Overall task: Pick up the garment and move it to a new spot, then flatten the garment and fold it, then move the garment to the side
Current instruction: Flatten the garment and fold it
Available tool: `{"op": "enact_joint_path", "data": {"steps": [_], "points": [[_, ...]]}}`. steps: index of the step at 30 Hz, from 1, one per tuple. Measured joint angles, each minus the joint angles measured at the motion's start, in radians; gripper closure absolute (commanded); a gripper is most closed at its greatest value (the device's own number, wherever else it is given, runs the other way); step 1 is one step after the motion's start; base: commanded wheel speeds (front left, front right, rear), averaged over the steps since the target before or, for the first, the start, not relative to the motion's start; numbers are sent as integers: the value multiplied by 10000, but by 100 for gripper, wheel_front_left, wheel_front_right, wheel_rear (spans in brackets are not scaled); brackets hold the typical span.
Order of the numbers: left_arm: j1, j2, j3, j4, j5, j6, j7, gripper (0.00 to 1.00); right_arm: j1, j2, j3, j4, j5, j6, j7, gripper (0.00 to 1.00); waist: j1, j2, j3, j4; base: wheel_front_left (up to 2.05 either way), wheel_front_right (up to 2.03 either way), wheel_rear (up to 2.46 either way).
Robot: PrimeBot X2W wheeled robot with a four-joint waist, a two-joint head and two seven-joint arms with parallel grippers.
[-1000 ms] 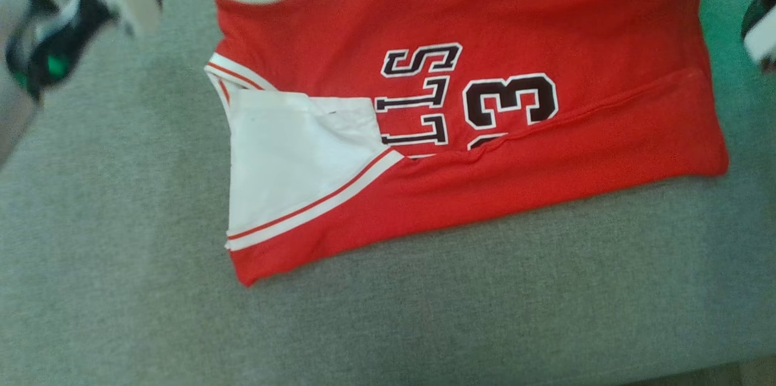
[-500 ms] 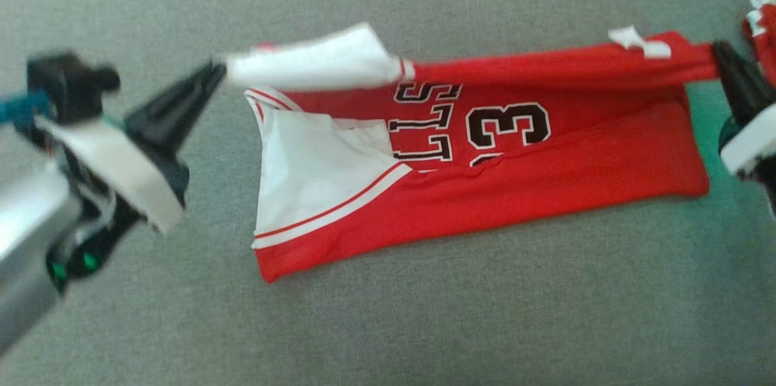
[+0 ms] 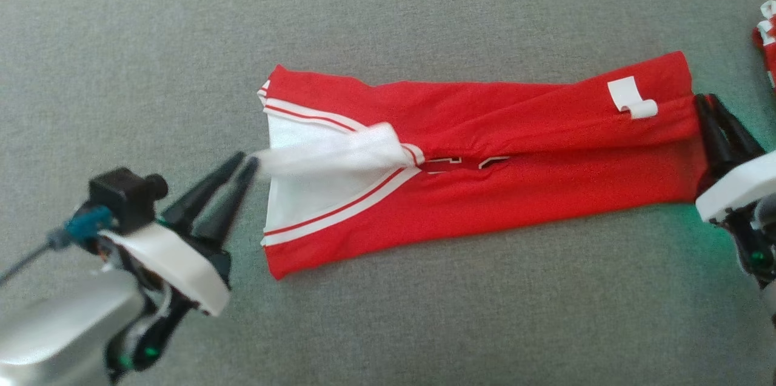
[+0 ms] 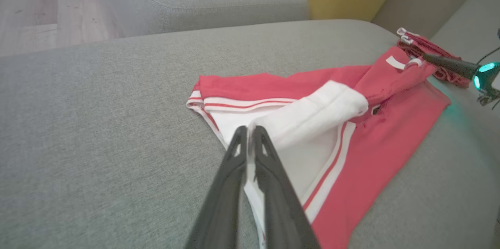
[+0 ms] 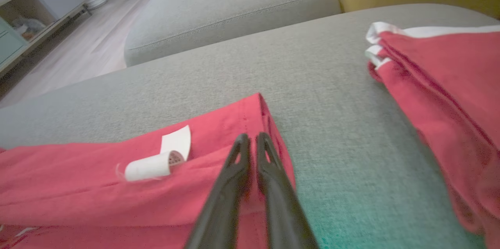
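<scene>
Reaching from lower left, left gripper (image 3: 245, 159) angles up-right, letting go of white end of garment (image 3: 515, 204) | right gripper (image 3: 705, 100) at right edge slants up-left, letting go of red hem.

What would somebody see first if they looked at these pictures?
The bright red jersey catches the eye first, folded into a long strip across the middle of the grey couch cushion. The left gripper is letting go of its white end and the right gripper is letting go of its red hem, near a curled white tag.
</scene>
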Motion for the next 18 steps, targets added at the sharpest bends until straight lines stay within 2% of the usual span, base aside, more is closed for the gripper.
{"op": "enact_joint_path", "data": {"steps": [3, 6, 8, 11, 14, 18], "points": [[286, -545, 56, 445, 130, 476, -602, 0, 179, 290, -382, 251, -274, 0, -696, 0, 0, 0, -48, 6, 0, 0, 0], [778, -1197, 727, 874, 537, 1478, -997, 0, 504, 535, -953, 324, -525, 0, -1283, 0, 0, 0, -206, 7, 0, 0, 0], [1343, -1866, 1858, 953, 1028, 2217, -1034, 0, 863, 723, -1438, 242, -721, 0, -1457, 0, 0, 0, -343, 20, 0, 0, 0], [2429, -3035, 3708, 727, 2566, 2836, -1057, 0, 1666, 1066, -2305, -234, -1074, 0, -1532, 0, 0, 0, -548, 82, 0, 0, 0], [3922, -4015, 5035, 562, 3992, 2934, -1062, 0, 2516, 1588, -3208, -955, -1528, 0, -1542, 0, -2, 0, -750, 166, 0, 0, 0], [5456, -5078, 6195, 420, 5770, 2798, -1062, 0, 3287, 2033, -3724, -1126, -1927, 0, -1542, 0, -2, 0, -917, 389, 0, 0, 0]]}}
